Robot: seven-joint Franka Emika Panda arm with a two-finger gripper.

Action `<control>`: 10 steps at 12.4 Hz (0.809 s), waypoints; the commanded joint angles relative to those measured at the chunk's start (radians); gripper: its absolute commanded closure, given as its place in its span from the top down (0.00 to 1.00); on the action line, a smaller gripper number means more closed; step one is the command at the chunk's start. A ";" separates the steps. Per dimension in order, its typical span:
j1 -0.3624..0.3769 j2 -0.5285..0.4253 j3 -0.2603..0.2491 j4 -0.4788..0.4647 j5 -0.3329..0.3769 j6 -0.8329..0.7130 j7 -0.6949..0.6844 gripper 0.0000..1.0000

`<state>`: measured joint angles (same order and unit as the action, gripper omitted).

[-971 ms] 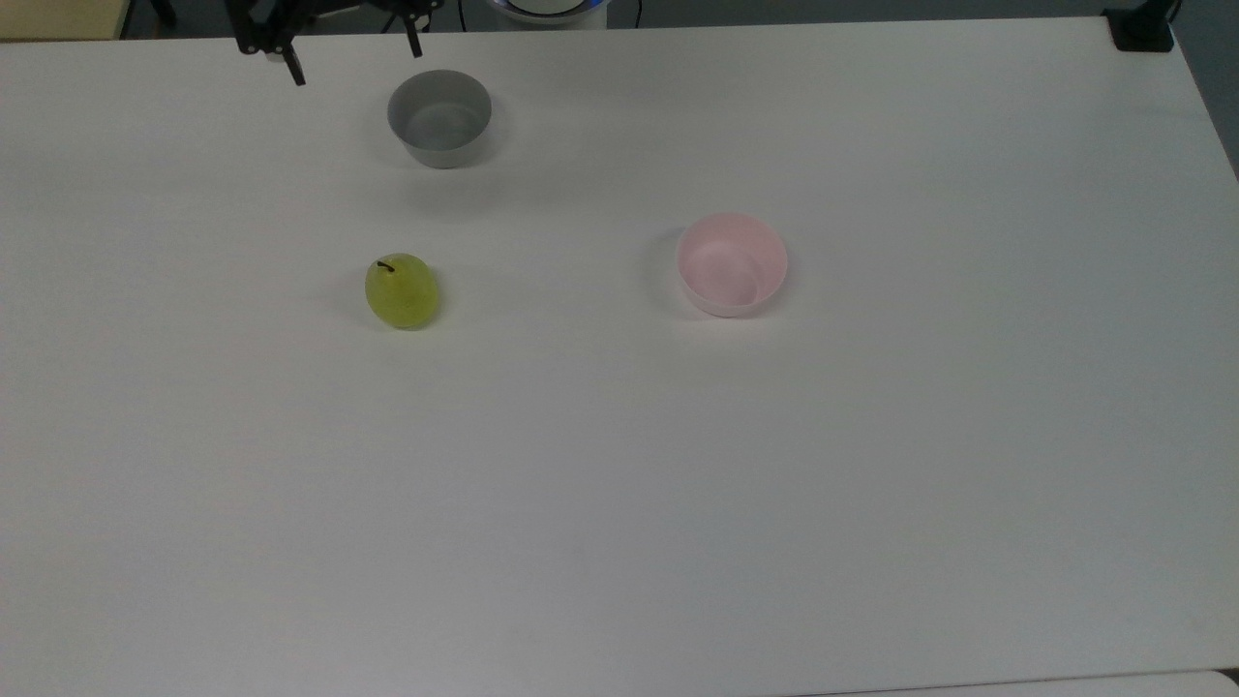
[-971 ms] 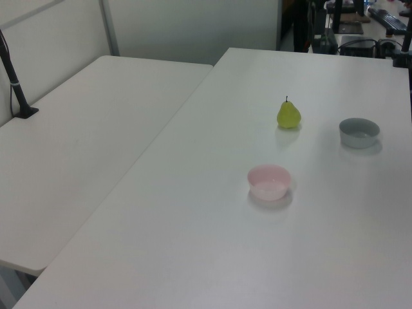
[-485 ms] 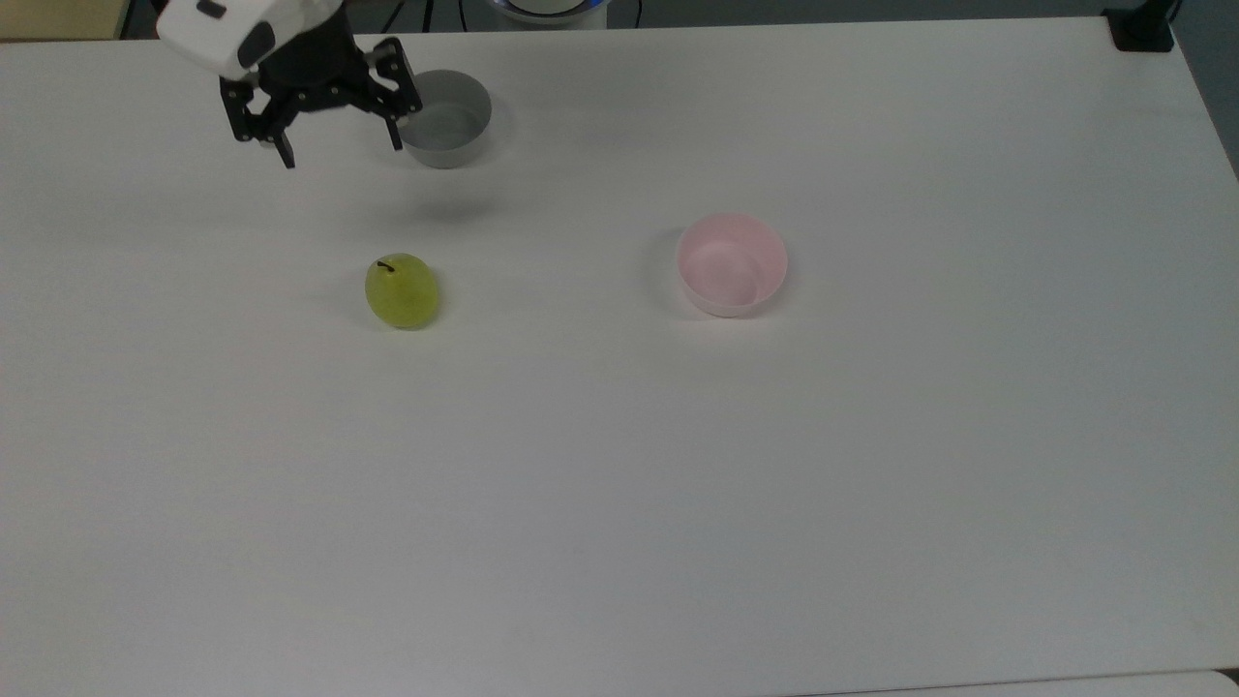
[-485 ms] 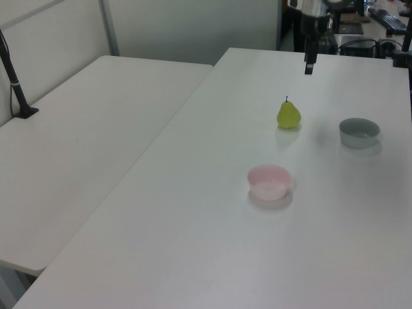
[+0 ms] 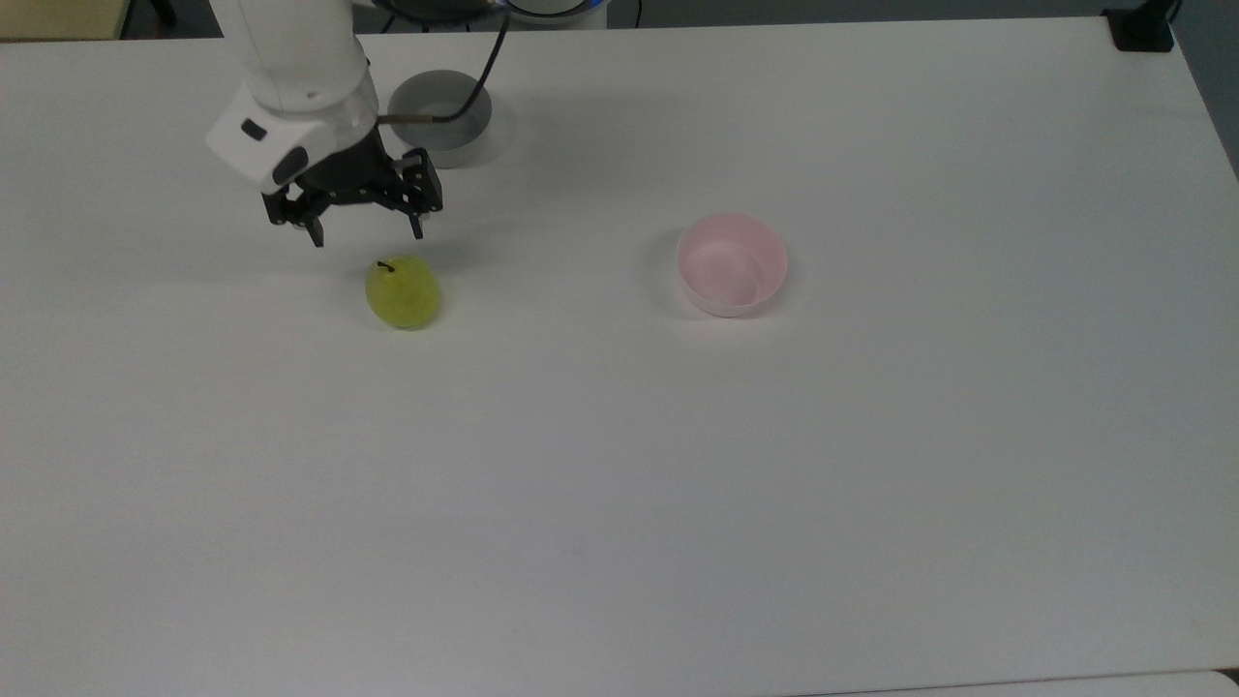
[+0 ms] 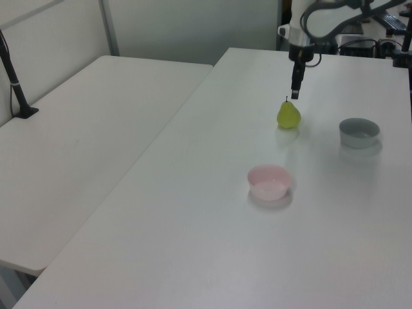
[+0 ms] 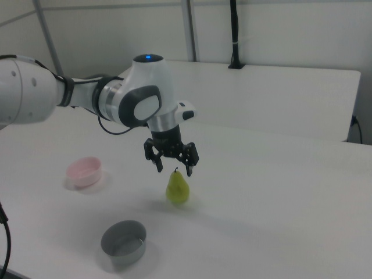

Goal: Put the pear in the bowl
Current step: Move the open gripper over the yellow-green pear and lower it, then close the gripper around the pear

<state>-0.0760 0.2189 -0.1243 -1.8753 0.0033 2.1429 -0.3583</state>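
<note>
A yellow-green pear [image 5: 402,290] [image 6: 288,115] [image 7: 178,187] with a dark stem stands upright on the white table. The pale pink bowl [image 5: 731,263] [image 6: 269,181] [image 7: 84,171] sits empty well off to the top view's right of the pear. My gripper [image 5: 367,233] [image 7: 174,168] hangs open just above the pear, its black fingers spread wider than the fruit and holding nothing. In the left view the gripper [image 6: 295,89] points straight down over the stem.
A grey bowl [image 5: 440,116] [image 6: 359,132] [image 7: 123,242] stands near the table's far edge in the top view, behind my arm. A black post base [image 5: 1142,29] sits at the top view's far right corner. A second white table [image 6: 77,148] adjoins in the left view.
My arm has swung in from the table's far edge and come down toward the pear, ending just above it with its fingers still spread. Pear and both bowls stayed put.
</note>
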 commanded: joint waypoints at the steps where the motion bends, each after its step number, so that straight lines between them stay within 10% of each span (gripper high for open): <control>1: 0.024 0.039 0.000 -0.021 0.007 0.046 0.025 1.00; 8: 0.028 0.112 0.000 -0.019 -0.002 0.091 0.025 1.00; 10: 0.028 0.114 0.000 -0.021 -0.002 0.103 0.024 0.57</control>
<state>-0.0598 0.3392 -0.1200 -1.8769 0.0033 2.2063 -0.3506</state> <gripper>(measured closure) 0.057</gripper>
